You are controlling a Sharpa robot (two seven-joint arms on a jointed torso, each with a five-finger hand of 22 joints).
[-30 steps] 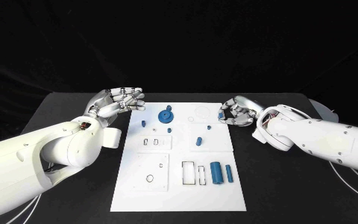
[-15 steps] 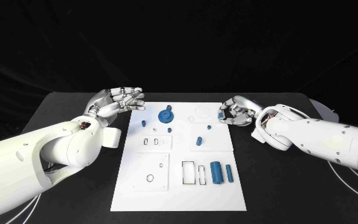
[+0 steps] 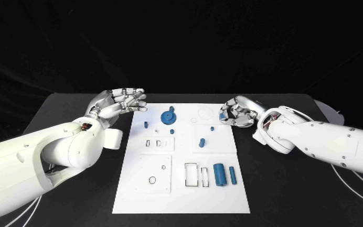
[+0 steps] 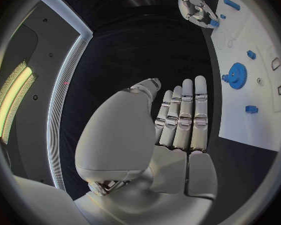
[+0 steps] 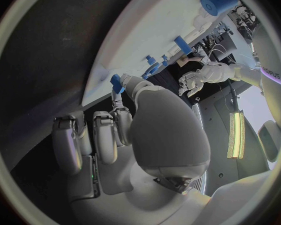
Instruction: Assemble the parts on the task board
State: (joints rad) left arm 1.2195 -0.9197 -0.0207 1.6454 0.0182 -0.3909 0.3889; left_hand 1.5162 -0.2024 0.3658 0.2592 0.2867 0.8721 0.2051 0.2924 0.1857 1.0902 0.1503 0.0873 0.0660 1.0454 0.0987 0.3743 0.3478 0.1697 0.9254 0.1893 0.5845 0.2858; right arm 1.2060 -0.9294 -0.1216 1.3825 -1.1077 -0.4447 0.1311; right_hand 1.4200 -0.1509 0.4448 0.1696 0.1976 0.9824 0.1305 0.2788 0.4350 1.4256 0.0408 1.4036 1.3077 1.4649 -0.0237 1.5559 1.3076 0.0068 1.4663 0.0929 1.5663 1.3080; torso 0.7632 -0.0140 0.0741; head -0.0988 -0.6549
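**Right hand gripping a part at the board's edge**

The right hand [image 3: 239, 112] pinched a small blue part [image 5: 117, 83] at the task board's [image 3: 181, 195] far right edge. The left hand [image 3: 119, 101] (fingers together, nothing in them) hovered beside the far left corner, near the blue gear [image 3: 168, 116].

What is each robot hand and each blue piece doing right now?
Left hand: holds nothing, fingers together, at the board's far left corner.
Right hand: pinches a small blue part at the board's right edge.
Gear: lies flat on the board.
Big cylinder: lies on its side.
Thin cylinder: lies beside it.
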